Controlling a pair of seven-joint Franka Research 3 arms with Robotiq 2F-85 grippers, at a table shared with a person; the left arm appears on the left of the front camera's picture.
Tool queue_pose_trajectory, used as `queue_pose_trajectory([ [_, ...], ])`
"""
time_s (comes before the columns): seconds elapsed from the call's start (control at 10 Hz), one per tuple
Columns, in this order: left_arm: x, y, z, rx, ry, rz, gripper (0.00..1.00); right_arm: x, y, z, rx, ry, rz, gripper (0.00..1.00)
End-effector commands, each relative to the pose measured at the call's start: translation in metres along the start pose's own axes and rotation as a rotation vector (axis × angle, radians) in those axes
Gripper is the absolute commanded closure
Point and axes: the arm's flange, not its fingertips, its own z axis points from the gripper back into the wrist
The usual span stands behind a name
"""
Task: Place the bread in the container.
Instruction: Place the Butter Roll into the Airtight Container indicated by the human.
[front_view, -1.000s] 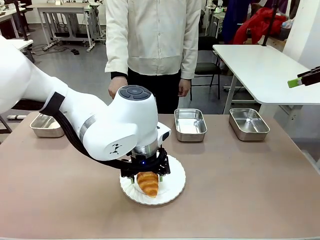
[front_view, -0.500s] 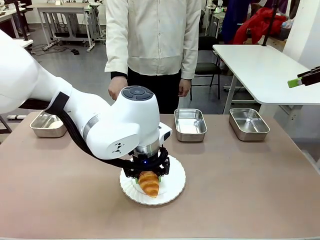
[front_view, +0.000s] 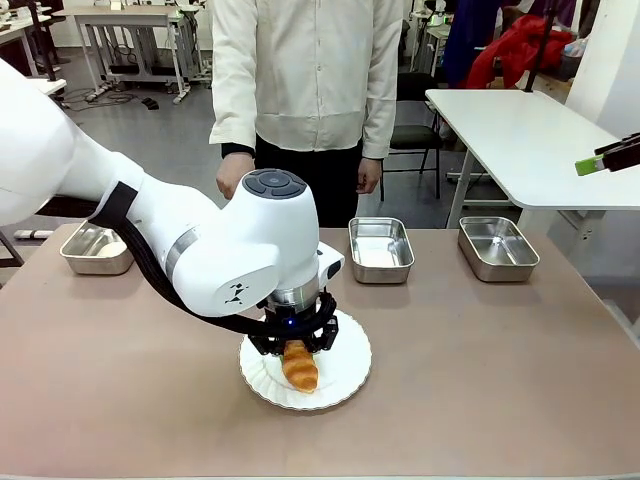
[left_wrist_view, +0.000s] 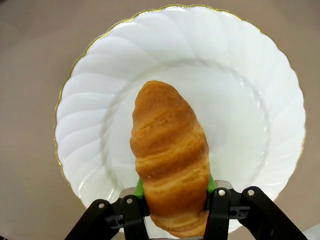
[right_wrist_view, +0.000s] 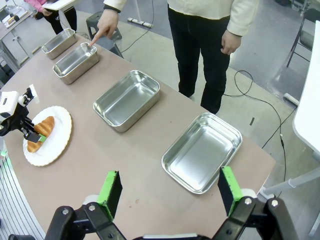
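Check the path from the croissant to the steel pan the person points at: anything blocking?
Nothing visible blocks it. The left end effector grips the golden-brown croissant on the white scalloped plate. The pointed-at shiny rectangular steel pan sits across bare brown table.

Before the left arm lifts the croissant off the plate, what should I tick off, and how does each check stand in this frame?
1. Left gripper pads on both sides of the croissant: ok.
2. Grip centred: not ok, near one tapered end.
3. Croissant clear of the plate: cannot tell.
4. Target known: ok, the person's finger points at the second pan in the row.
5. That pan empty: ok.
6. Right gripper out of the way: ok, open.
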Motion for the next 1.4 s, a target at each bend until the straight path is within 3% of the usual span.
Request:
queue_pose_trajectory([
  [0.0, -0.002, 0.000, -0.002, 0.001, 0.003, 0.001, 0.58, 0.002, 0.000, 0.000, 0.006, -0.016, 0.001, 0.00],
  [0.2, 0.000, 0.000, 0.000, 0.000, 0.000, 0.000, 0.57, 0.002, 0.000, 0.000, 0.006, -0.016, 0.001, 0.00],
  [0.5, 0.037, 0.010, 0.073, -0.073, 0.015, -0.076, 0.58, 0.002, 0.000, 0.000, 0.006, -0.016, 0.001, 0.00],
  [0.7, 0.078, 0.025, 0.123, -0.031, 0.025, -0.122, 0.58, 0.002, 0.000, 0.000, 0.006, -0.016, 0.001, 0.00],
  [0.8, 0.103, 0.038, 0.138, -0.043, 0.081, -0.165, 0.58, 0.002, 0.000, 0.000, 0.006, -0.016, 0.001, 0.00],
  [1.0, 0.166, 0.074, 0.162, -0.074, 0.102, -0.206, 0.58, 0.002, 0.000, 0.000, 0.006, -0.016, 0.001, 0.00],
  [1.3, 0.237, 0.110, 0.140, -0.074, 0.136, -0.266, 0.58, 0.002, 0.000, 0.000, 0.006, -0.016, 0.001, 0.00],
])
